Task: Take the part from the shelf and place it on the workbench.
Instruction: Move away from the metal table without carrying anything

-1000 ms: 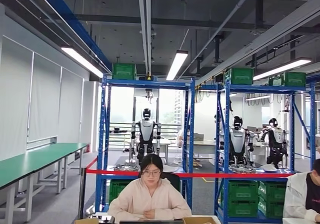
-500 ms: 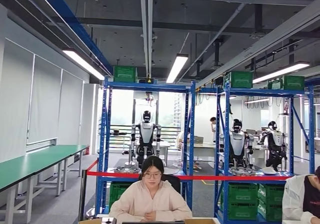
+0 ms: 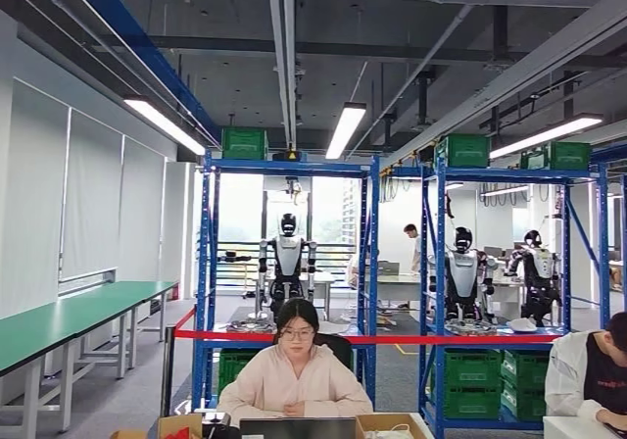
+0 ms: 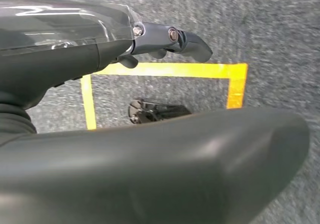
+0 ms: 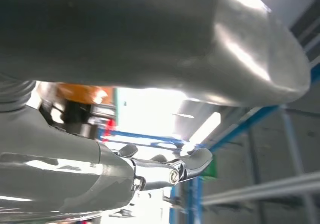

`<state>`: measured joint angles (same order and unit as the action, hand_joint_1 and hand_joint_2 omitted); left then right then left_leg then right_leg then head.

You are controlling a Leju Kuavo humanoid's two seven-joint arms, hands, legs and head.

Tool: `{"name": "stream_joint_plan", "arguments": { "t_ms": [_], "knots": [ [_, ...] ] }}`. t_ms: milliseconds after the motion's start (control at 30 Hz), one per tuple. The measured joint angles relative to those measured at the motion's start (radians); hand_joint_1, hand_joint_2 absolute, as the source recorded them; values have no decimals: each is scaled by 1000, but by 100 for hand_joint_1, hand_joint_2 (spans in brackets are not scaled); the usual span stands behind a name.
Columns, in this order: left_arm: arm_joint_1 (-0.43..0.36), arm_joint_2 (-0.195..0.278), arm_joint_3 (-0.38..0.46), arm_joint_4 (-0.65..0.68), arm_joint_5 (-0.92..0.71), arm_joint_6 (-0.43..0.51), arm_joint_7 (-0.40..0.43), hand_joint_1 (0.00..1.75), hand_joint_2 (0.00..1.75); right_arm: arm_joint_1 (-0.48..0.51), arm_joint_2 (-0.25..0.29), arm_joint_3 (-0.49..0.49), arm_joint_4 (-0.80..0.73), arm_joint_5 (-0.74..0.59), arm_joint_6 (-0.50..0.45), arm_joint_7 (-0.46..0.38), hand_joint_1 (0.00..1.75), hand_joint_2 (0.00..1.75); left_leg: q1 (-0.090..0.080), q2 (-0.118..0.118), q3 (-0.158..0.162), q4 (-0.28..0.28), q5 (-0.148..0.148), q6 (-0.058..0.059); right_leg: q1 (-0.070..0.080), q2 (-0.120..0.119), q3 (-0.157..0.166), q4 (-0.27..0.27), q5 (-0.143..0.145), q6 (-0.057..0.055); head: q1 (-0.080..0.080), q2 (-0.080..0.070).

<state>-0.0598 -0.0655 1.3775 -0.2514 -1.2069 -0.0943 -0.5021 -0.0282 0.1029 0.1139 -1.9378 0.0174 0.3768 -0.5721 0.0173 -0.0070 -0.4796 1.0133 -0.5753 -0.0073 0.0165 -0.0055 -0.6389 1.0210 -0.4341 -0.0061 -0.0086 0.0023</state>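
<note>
head view looks across a workshop w/ two tall blue steel shelf racks (image 3: 367, 263) standing side by side, well ahead of the robot. green plastic crates (image 3: 243, 143) sit on the top level of each rack and more green crates (image 3: 473, 380) on the bottom level of the right rack. a red barrier tape (image 3: 369, 339) runs across the front of both racks at mid height. grey round parts lie on the middle shelves, e.g. a flat round metal part (image 3: 468, 327) on the right rack; too small to tell more, and can't tell which one is the task's part.

person in a pale pink top (image 3: 294, 380) sits at a desk in front of the left rack, behind a dark laptop screen (image 3: 297, 428), w/ brown cardboard boxes (image 3: 390, 425) beside it. second person in a white top (image 3: 588, 378) sits at the right edge. other humanoid robots (image 3: 286, 263) stand behind the racks. long green-topped workbench (image 3: 67, 314) runs along the left wall.

left hand (image 4: 113, 49) hangs over grey carpet floor (image 4: 271, 29) marked w/ a yellow tape square (image 4: 234, 79); fingers stretched out, apart, nothing in it. right hand (image 5: 151, 171) is raised toward the ceiling lights, fingers also extended & empty.
</note>
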Motion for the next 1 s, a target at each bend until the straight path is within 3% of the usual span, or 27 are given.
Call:
{"name": "stream_joint_plan", "arguments": {
  "t_ms": [100,133,200,267,300,333,367,433,500,567,633,700,767,800,833,867,900,933,1000],
  "knots": [
    [1,2,0,0,-5,-3,-4,0,0,15,-10,15,55,9,-10,-2,0,0,-6,-1,-8,-4,18,20,-4,1,-8,5,14,15,0,0],
    [2,2,0,0,-7,-4,-2,0,0,27,-13,19,69,12,-14,-5,0,0,-5,1,-14,-4,27,26,-6,2,-12,12,0,20,0,0],
    [1,5,0,0,-12,-7,3,0,0,51,-20,25,94,19,-21,-12,0,0,-3,5,-36,-5,48,38,-11,3,-33,76,-77,30,0,0],
    [1,8,0,0,-15,-9,6,0,0,70,-24,31,113,22,-25,-17,0,0,-6,8,-61,-4,67,42,-16,3,-59,200,-170,36,0,0],
    [2,9,0,0,-17,-10,7,0,0,80,-26,32,122,23,-26,-20,0,0,-7,9,-74,-4,76,42,-17,3,-62,252,-191,38,0,0],
    [3,9,0,0,-19,-10,9,0,0,91,-27,33,129,23,-28,-24,0,0,-9,10,-87,-4,86,42,-18,3,-51,276,-191,39,0,0],
    [4,10,0,0,-20,-10,10,0,0,102,-29,34,136,21,-29,-29,0,0,-10,11,-99,-4,95,41,-18,3,-23,263,-174,39,0,0],
    [5,10,0,0,-20,-9,10,0,0,116,-31,34,142,18,-31,-39,0,0,-11,11,-119,-4,111,38,-15,5,80,138,-128,31,0,0],
    [6,10,0,0,-20,-9,10,0,0,121,-31,34,144,16,-31,-45,0,0,-11,11,-129,-3,127,30,-9,6,182,-16,-123,18,0,0],
    [6,10,0,0,-21,-9,11,0,0,126,-32,34,144,16,-31,-49,0,0,-8,12,-134,-6,143,18,-1,7,219,-82,-130,10,0,0],
    [7,10,0,0,-22,-8,15,0,0,133,-32,33,143,16,-28,-57,0,0,-4,9,-144,-3,142,6,-1,4,211,-94,-110,-2,1,0],
    [10,11,0,0,-26,-7,21,0,0,138,-32,32,136,15,-24,-66,0,0,-4,6,-166,46,75,1,-3,-2,190,-101,-84,-15,1,1],
    [11,13,-1,0,-30,-6,24,0,0,141,-32,31,126,15,-20,-70,0,0,-5,5,-194,162,-21,-2,1,-5,158,-92,-66,-23,1,1],
    [11,15,-1,0,-31,-5,25,0,0,142,-32,30,122,15,-20,-69,0,0,-5,5,-201,221,-45,-4,2,-6,141,-85,-58,-24,2,1],
    [10,17,-1,0,-32,-5,24,0,0,143,-32,29,121,16,-21,-66,0,0,-5,5,-199,260,-45,-5,3,-7,121,-76,-50,-23,2,1],
    [10,19,-1,0,-34,-7,22,0,0,144,-33,28,120,17,-22,-62,0,0,-4,5,-184,268,-24,-7,3,-7,101,-66,-43,-22,2,0],
    [9,21,-1,0,-36,-8,20,0,0,144,-34,26,122,19,-23,-56,0,0,-3,5,-154,243,5,-8,2,-7,80,-54,-36,-20,2,0],
    [8,23,-2,0,-37,-10,17,0,0,144,-36,23,125,20,-24,-51,0,0,-1,6,-109,189,26,-9,1,-6,60,-41,-30,-16,2,0],
    [3,25,-4,0,-38,-12,11,0,0,144,-40,17,136,28,-30,-37,0,0,0,5,-15,54,20,-7,3,-6,27,-14,-21,-8,2,0]
  ]
}}
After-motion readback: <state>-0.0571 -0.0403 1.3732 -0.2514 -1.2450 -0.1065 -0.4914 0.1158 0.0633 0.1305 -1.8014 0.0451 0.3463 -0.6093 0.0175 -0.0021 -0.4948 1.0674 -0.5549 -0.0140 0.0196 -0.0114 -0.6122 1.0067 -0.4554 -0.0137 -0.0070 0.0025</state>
